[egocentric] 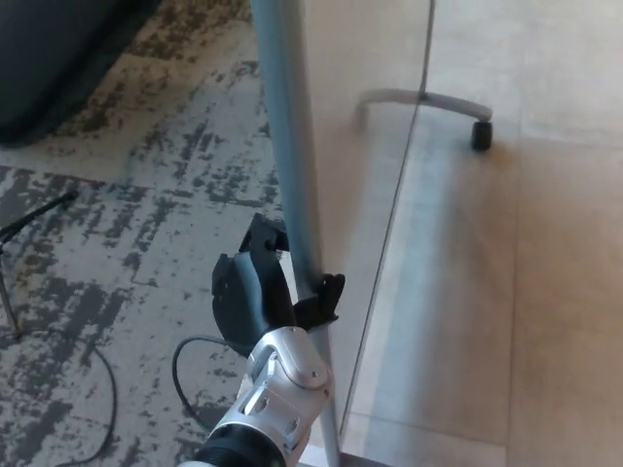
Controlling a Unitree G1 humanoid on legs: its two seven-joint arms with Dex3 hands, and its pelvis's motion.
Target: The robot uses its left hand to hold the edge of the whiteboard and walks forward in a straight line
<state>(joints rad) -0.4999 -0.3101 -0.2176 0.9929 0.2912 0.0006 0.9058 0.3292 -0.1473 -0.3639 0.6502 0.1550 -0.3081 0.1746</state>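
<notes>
The whiteboard point(350, 195) stands upright in the middle, with patterned grey carpet point(127, 214) on its left and pale floor point(555, 292) on its right. The left arm point(280, 384) comes up from the bottom of the picture. The left hand point(255, 292) grasps the board's grey edge point(284, 117), with the fingers point(265, 233) on one side and the thumb point(326, 292) on the other. A caster wheel point(481, 134) sits further ahead.

No lettering, label, brand, number or sign can be read anywhere, not even on the tall grey-framed whiteboard point(292, 146).
</notes>
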